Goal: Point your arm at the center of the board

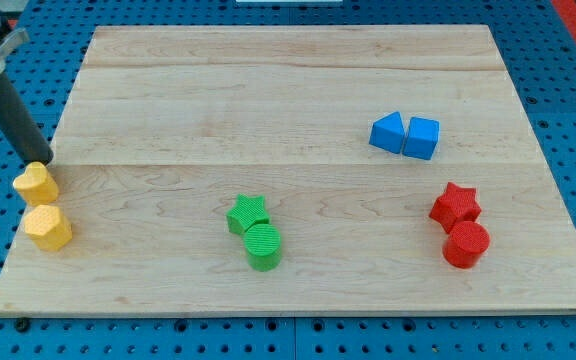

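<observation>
The counter [298,110], a wooden board, has its near edge closest to the camera. Its centre, the target, is unreached: my tip [46,160] sits at nine o'clock, touching the yellow heart block [35,182]. No pincer exists. The path looks clear. The green cylinder [262,246], green star [248,213] and blue blocks [405,134] flank it.
</observation>
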Controlling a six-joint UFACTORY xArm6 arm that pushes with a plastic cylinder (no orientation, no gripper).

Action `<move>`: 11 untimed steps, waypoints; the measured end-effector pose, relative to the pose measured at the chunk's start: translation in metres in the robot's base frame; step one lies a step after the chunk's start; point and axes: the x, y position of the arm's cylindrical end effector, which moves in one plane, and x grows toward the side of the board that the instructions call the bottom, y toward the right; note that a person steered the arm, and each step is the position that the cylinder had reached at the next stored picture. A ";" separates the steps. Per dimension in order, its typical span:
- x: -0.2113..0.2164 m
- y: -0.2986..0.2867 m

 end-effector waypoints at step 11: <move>-0.022 0.380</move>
